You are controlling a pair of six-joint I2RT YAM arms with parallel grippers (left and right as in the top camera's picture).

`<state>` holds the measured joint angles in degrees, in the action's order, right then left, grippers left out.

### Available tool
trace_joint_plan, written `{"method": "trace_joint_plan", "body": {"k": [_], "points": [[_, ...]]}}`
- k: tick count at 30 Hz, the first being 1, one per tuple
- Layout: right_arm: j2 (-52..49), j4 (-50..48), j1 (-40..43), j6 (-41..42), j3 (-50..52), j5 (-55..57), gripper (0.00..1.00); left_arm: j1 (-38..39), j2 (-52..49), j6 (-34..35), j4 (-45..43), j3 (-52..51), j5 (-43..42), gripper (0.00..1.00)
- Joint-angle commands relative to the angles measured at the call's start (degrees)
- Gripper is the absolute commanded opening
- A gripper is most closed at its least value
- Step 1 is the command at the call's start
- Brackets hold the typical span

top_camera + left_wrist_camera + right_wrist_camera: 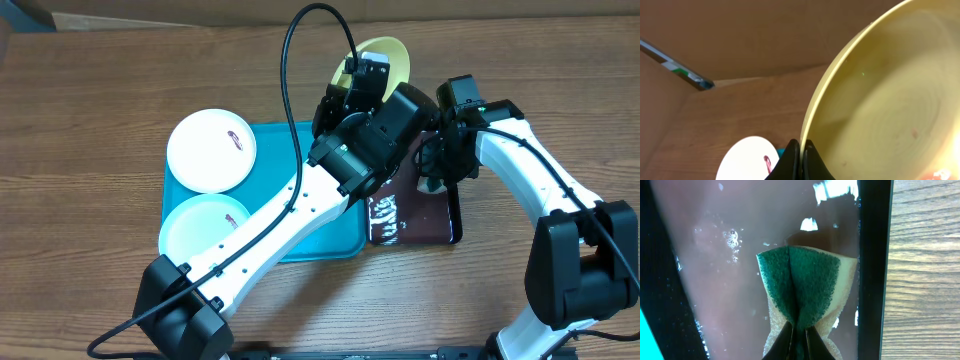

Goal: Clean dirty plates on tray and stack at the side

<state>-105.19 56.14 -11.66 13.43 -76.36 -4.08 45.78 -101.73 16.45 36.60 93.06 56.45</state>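
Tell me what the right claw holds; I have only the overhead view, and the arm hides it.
Observer: The right claw pinches a folded green-and-yellow sponge over the wet, glossy black tray.
Operator: Report the left claw's grip.
Observer: The left claw is shut on the rim of the round pale-yellow plate.
Operator: Check that plate's face.
Observer: A red smear and small specks show on it.

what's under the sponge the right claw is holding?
The black tray, holding brownish water with bubbles. The sponge, pinched in the right claw, hides the tray floor directly beneath it.
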Motion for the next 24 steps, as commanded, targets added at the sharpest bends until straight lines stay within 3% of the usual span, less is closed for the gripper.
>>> {"method": "trace_joint_plan", "body": {"k": [1, 14, 24], "points": [[0.2, -0.3, 0.2, -0.4, 0.2, -0.1, 0.04, 0.5, 1.9, -0.3, -1.9, 1.7, 5.4, 0.04], [0.2, -0.3, 0.2, -0.3, 0.2, -0.1, 0.04, 3.9, 1.9, -13.2, -6.9, 1.7, 9.2, 0.04], [0.2, -1.2, 0.8, -0.3, -0.6, -3.5, 0.04, 4.6, 1.9, -15.3, -12.0, 1.7, 9.4, 0.04]]}}
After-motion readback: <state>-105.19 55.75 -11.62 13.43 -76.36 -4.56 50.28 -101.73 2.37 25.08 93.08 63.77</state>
